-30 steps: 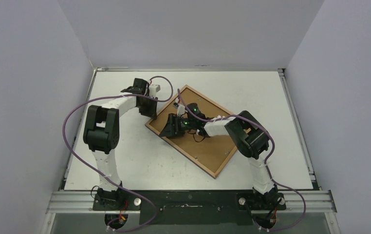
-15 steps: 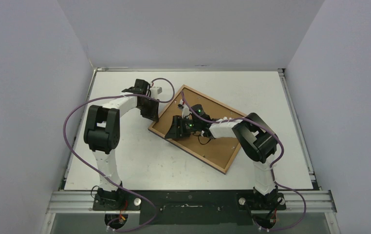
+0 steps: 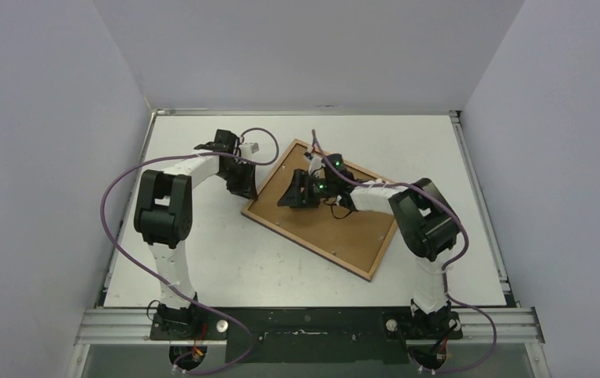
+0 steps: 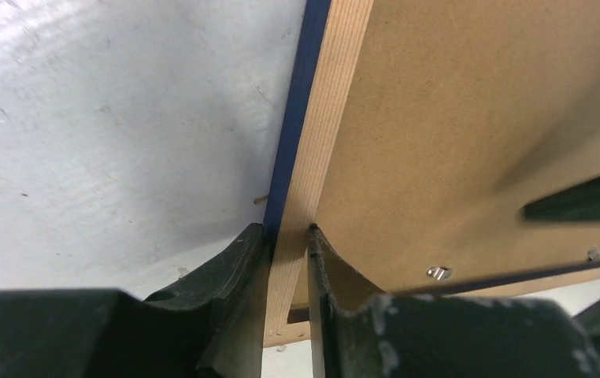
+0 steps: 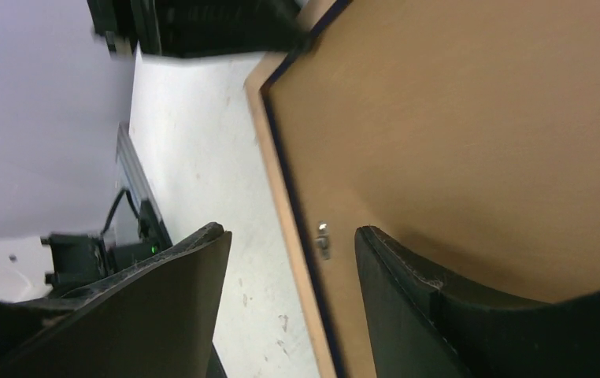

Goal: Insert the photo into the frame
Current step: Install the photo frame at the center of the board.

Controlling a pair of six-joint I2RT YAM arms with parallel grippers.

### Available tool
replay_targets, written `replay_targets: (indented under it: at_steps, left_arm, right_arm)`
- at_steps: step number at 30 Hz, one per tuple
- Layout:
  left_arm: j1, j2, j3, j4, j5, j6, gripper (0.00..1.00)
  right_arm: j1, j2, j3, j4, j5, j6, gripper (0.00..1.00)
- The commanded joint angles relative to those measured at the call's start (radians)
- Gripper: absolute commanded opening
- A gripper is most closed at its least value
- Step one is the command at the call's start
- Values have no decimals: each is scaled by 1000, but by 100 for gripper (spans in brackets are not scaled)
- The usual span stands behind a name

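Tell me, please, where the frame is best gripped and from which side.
Grip the narrow rail near the frame's left corner, coming from the left outer edge: the broad back offers no hold, and the left gripper's fingers straddle that rail.

Bright even light; soft shadows; right wrist cam blurry.

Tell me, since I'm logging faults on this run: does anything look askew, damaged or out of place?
The frame lies back up and skewed to the table's edges, its rim pinched by the left gripper. The right gripper hovers open over the back. No damage or spill shows; no photo is visible.
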Motion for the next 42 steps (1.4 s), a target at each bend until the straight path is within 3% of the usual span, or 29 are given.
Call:
replay_targets:
  at_steps: [1,7,13,19,29,42]
  left_arm:
    - [21,-87,-22,-36,127,-68,20]
    - [47,-145,-73,-21,180,-86,30]
    - [63,-104,21,25,169,-77,33]
    - [38,71,212,30,144,-63,33]
    - [22,178,287,81,173,-99,26]
    - [26,134,146,144,241,-137,17]
  right_arm:
    - [-125,-143,105,-119,97,-103,61]
    - [-152,-82,206,-272,299,-175,61]
    - [-160,-12,377,-433,487,-290,61]
    - [-154,75,472,-438,437,-268,61]
    - [-120,202,473,-250,320,-145,60]
    - [-89,316,540,-163,240,10,59]
